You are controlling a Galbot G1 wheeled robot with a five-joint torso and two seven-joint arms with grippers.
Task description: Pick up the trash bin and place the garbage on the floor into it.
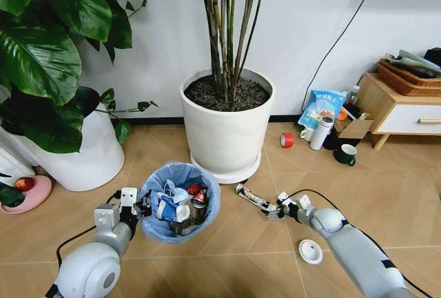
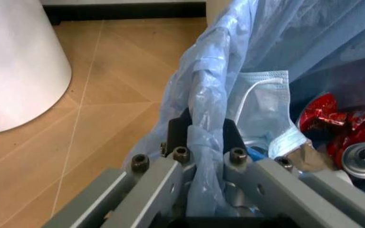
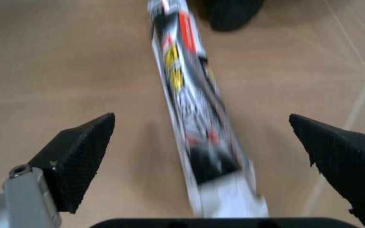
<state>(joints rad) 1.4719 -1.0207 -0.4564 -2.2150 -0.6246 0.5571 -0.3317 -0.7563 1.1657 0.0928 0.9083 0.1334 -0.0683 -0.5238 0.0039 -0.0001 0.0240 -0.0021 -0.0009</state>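
Head view, near to far: white round lid (image 1: 311, 251) lies on the floor (image 1: 386, 194) just left of the right arm, not yet collected. Left tool (image 1: 140, 206) is clenched on the left rim of the trash bin (image 1: 180, 200); bin sits mid-scene, already holding several pieces of litter. Right tool (image 1: 271, 210) is low to the floor, right of the bin, at the near end of a thin tube (image 1: 249, 197) that points toward the big white plant pot (image 1: 226, 124) behind.

Step in hand, by my reading: collecting the tube, bin already secured. Next move calls for closing on the tube squarely, then lifting and carrying it left over the bin's opening; the lid remains after that.

Right wrist view adds what the head view cannot resolve: pads (image 3: 76, 158) spread wide, released, the tube (image 3: 195, 118) lying lengthwise between them, untouched.

Left wrist view adds the grip detail: fingers (image 2: 169, 175) pinch the blue bag (image 2: 205, 118) over the rim; a face mask (image 2: 265, 109) and a red crushed can (image 2: 353, 137) lie inside.
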